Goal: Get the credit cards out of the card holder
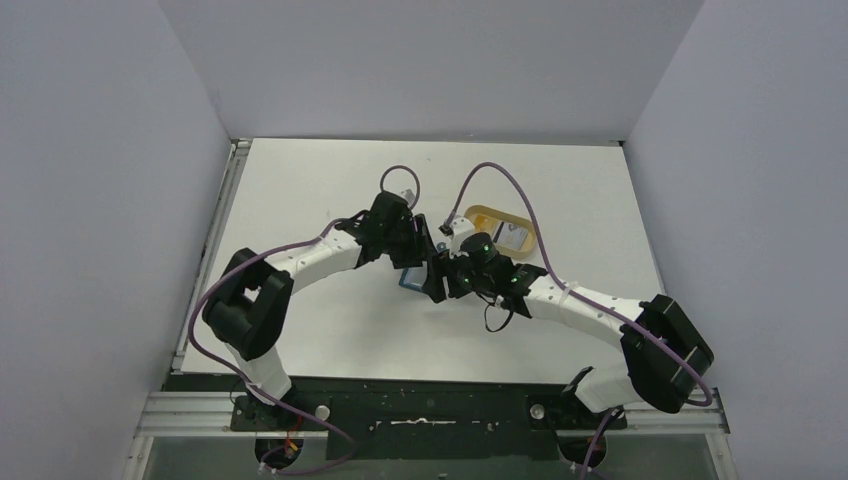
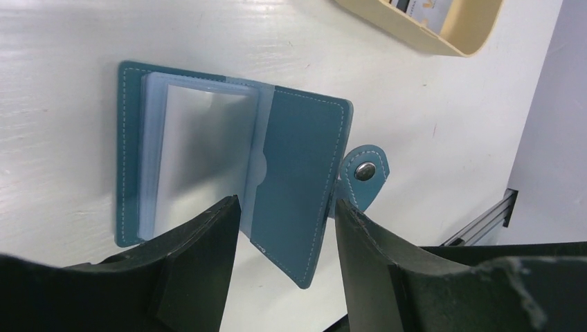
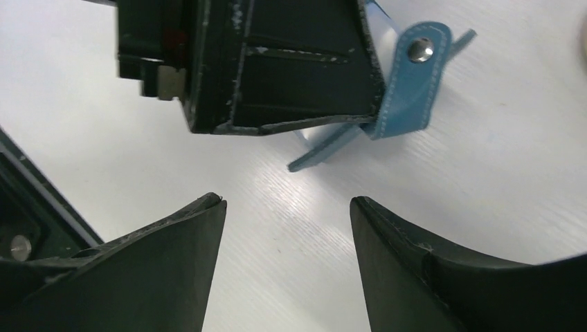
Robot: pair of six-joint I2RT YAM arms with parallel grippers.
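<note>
Since the card holder [image 1: 407, 279] already lies open near the middle of the desk [image 1: 330, 190], you're in the extraction step, going by the top view. Both arms meet over it: left gripper [image 1: 420, 252] from the left-edge side, right gripper [image 1: 437, 287] from the right-edge side. The tan tray [image 1: 485, 209] sits just beyond, toward the far right corner, with credit cards [image 1: 512, 238] inside.

Left wrist view: card holder [image 2: 297, 180] open on the desk with its bare flap tilted up, clear sleeves [image 2: 197, 159] stacked on one half, snap tab [image 2: 365, 171] sticking out past the other. Front sleeve looks empty; can't tell about the ones behind. Left gripper [image 2: 287, 221] is about half open over the bare teal flap, nothing between the fingers; can't tell if the tips touch it.

Right wrist view: right gripper [image 3: 287, 207] spread wider, empty, over bare desk just beside the snap tab [image 3: 415, 69].

Next move, my guess: pin the flap with one gripper and pinch a card edge out of a sleeve with the other. You need a shallow approach, else the whole sleeve stack lifts
</note>
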